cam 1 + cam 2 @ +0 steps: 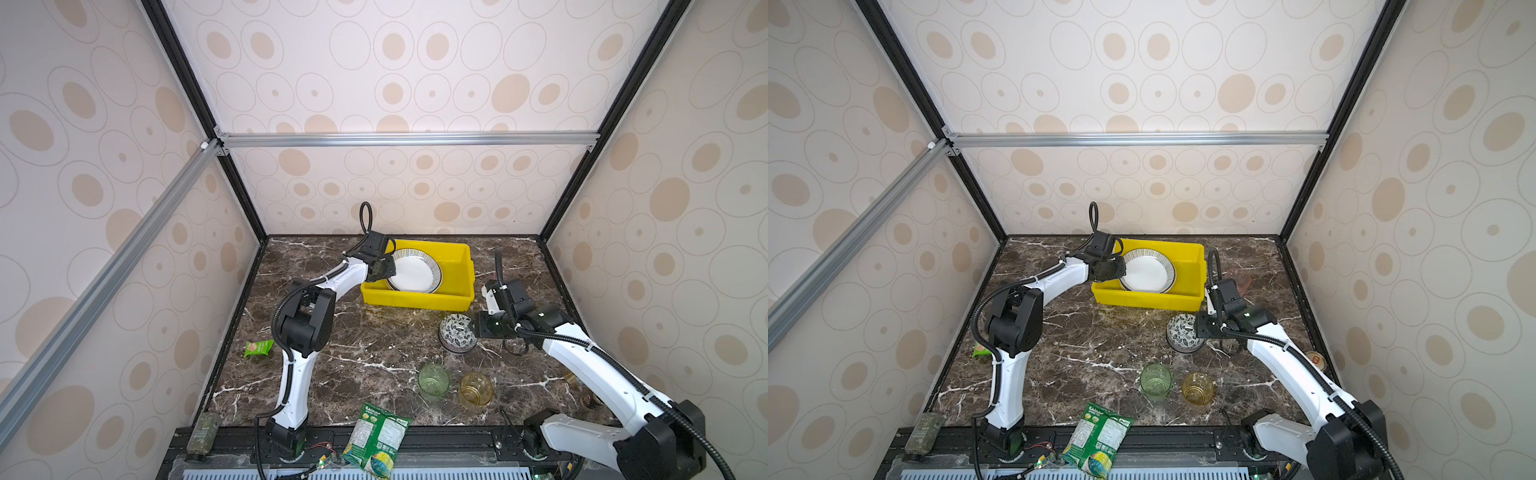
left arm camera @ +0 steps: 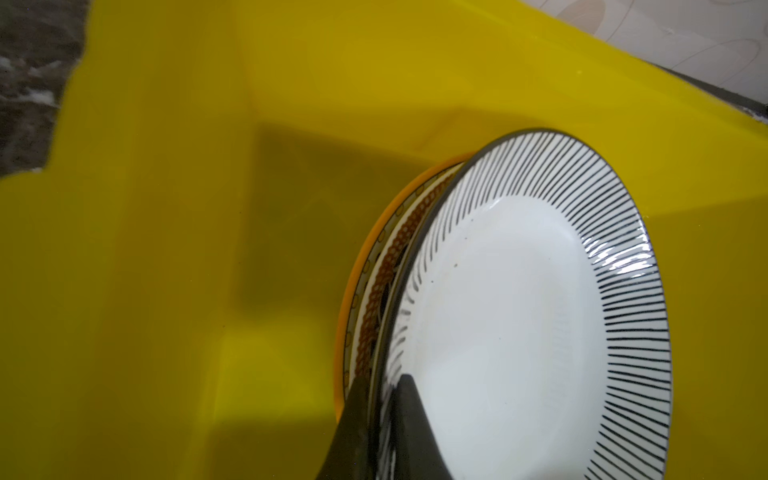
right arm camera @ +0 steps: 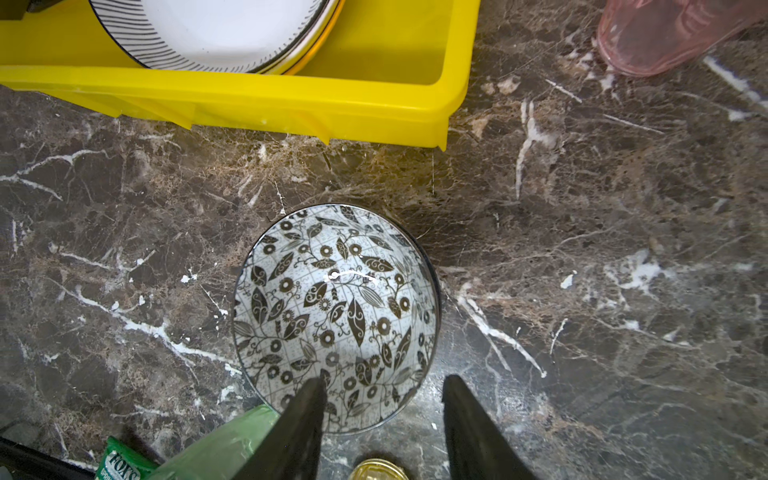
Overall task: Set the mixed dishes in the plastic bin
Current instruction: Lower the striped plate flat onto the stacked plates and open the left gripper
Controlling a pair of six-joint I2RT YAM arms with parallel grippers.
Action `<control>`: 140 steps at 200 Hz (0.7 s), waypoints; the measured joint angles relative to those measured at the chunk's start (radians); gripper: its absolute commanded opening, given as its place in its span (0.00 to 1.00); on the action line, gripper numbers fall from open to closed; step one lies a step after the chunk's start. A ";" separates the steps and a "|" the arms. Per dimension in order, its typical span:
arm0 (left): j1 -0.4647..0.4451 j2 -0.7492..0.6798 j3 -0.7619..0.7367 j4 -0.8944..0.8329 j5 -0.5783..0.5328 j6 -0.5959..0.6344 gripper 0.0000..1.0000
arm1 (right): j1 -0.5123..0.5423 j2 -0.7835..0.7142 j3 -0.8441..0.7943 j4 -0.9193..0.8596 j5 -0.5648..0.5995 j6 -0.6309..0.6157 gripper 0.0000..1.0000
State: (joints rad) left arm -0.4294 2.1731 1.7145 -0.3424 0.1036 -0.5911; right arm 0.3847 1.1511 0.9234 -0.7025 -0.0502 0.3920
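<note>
The yellow plastic bin (image 1: 415, 300) (image 1: 1142, 302) (image 2: 166, 208) (image 3: 291, 108) stands at the back of the marble table. In it a white plate with a black-striped rim (image 1: 415, 272) (image 1: 1148, 272) (image 2: 519, 311) leans tilted on an orange-edged dotted plate (image 2: 374, 282). My left gripper (image 1: 384, 270) (image 1: 1115, 268) (image 2: 384, 382) is shut on the striped plate's rim. A black-and-white floral bowl (image 1: 457, 332) (image 1: 1183, 332) (image 3: 336, 307) sits upright before the bin. My right gripper (image 1: 480, 326) (image 1: 1202, 326) (image 3: 384, 380) is open, one finger above the bowl's inside, the other outside the rim.
A green tumbler (image 1: 433, 381) (image 1: 1155, 381) and an amber tumbler (image 1: 476, 389) (image 1: 1198, 388) stand near the front. A pink tumbler (image 1: 1239, 278) (image 3: 665, 33) lies right of the bin. Green snack packets (image 1: 258, 348) (image 1: 376, 438) lie left and at the front edge.
</note>
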 measured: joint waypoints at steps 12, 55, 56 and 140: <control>0.000 0.000 -0.003 0.005 0.000 -0.001 0.12 | 0.000 -0.003 0.000 -0.005 0.000 0.000 0.50; -0.002 -0.003 -0.013 0.012 -0.006 -0.001 0.14 | 0.000 -0.016 -0.009 -0.016 -0.001 0.001 0.50; -0.002 -0.003 -0.013 0.012 -0.006 -0.001 0.14 | 0.000 -0.017 -0.010 -0.016 -0.001 0.001 0.50; -0.012 -0.008 -0.024 -0.027 -0.035 0.004 0.18 | 0.000 -0.024 -0.011 -0.017 -0.007 0.002 0.50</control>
State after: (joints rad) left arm -0.4412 2.1654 1.6905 -0.3695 0.0685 -0.5873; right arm 0.3847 1.1275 0.9123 -0.7197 -0.0570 0.3935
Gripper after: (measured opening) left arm 0.176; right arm 0.496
